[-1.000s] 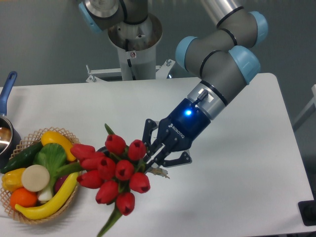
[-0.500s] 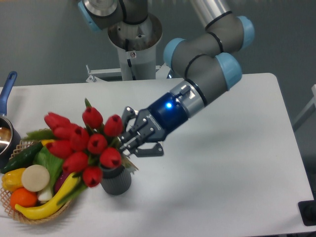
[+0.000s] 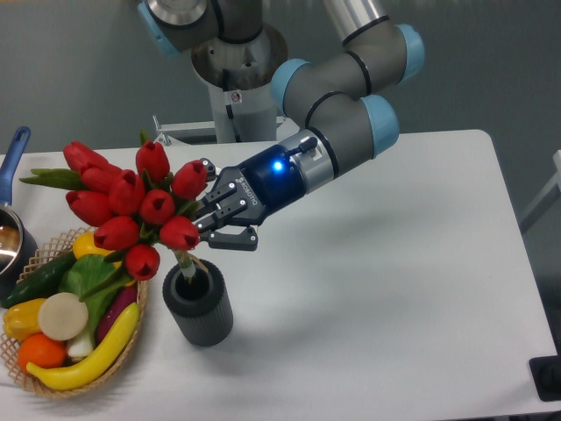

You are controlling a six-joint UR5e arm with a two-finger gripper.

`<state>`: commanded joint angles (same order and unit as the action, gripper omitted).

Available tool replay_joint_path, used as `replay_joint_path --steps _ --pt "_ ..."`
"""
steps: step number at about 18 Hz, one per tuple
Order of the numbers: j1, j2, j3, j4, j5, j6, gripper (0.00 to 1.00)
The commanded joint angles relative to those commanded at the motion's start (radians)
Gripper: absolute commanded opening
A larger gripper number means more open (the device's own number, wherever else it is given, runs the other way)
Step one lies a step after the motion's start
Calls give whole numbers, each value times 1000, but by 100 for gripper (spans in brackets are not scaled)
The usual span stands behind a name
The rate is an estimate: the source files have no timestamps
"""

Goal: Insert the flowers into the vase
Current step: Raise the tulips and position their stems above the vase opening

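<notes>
Over the white tabletop point(image 3: 394, 263) my gripper point(image 3: 203, 230) has its fingers pinching the flowers point(image 3: 131, 206) high on the stems, tips just entering the vase point(image 3: 198, 305); I reckon the bunch is light, top-heavy, springy, so holding high suits.

Robotics lab, industrial arm point(image 3: 337, 123) on pedestal, plain white table point(image 3: 394, 289) (grey wall behind), staged toy produce basket point(image 3: 66, 329)

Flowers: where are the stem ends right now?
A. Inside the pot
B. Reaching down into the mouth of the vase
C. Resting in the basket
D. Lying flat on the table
B: the gripper holds the flowers tilted, their stems dipping into the open top of the vase.
</notes>
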<state>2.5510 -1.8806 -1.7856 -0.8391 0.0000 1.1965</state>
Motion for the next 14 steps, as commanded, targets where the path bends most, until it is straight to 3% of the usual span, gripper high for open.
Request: replay_joint_path --steps 14 --pt "-2 -46 -34 2 21 35 3"
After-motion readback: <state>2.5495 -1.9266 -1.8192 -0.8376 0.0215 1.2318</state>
